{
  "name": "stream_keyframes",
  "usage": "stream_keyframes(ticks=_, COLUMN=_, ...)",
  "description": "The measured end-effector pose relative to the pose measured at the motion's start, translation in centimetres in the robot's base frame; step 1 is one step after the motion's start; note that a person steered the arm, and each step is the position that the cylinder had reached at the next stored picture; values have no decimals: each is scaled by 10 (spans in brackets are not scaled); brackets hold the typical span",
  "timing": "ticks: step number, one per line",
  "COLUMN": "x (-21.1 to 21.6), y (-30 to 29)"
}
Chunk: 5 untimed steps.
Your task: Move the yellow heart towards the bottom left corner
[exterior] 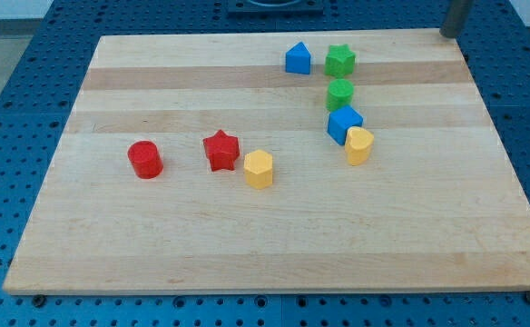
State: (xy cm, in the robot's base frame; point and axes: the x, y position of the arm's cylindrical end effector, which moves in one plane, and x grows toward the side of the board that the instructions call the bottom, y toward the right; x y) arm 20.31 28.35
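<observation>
Eight blocks sit on the wooden board (274, 245). Nearest are a yellow hexagon (259, 169), a red star (220, 150) and a red cylinder (144, 159). The yellow heart (358, 145) lies right of centre, touching a blue cube (343, 123). Beyond are a green cylinder (339, 93), a green star (340, 60) and a blue house-shaped block (298, 58). My tip (447, 33) rests at the top right corner, grasping nothing, well apart from every block.

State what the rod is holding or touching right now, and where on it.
Nothing is held. My tip sits at the view's top right corner, apart from every block, far from the yellow heart.
</observation>
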Motion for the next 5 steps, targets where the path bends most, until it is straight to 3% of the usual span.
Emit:
stream_keyframes(ticks=2, x=14, y=-37)
stream_keyframes(ticks=5, x=112, y=-38)
